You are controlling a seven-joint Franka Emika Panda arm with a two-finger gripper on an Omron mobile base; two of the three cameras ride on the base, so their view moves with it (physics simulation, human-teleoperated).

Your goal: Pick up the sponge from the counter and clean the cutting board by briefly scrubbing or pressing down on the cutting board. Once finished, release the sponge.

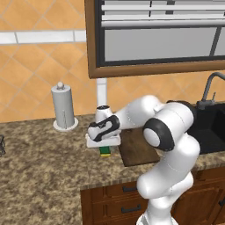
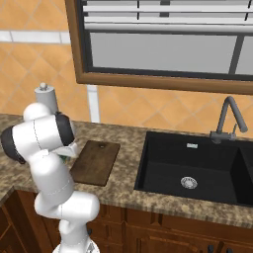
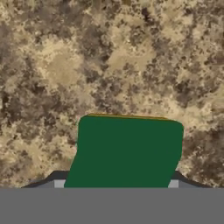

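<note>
Markings: no legible writing on any item.
Gripper (image 1: 104, 148): lowered over the sponge (image 3: 126, 151), tips flanking it; whether it is clamped cannot be told.
Sponge: green top, thin yellow edge showing; lies on the counter (image 1: 39, 167), just left of the cutting board (image 2: 95, 161).
Cutting board: dark brown, small hole near its far edge, beside the sink (image 2: 192, 168).

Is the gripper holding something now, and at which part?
It cannot be told. The gripper is down around the sponge on the counter, fingers at its sides.
</note>
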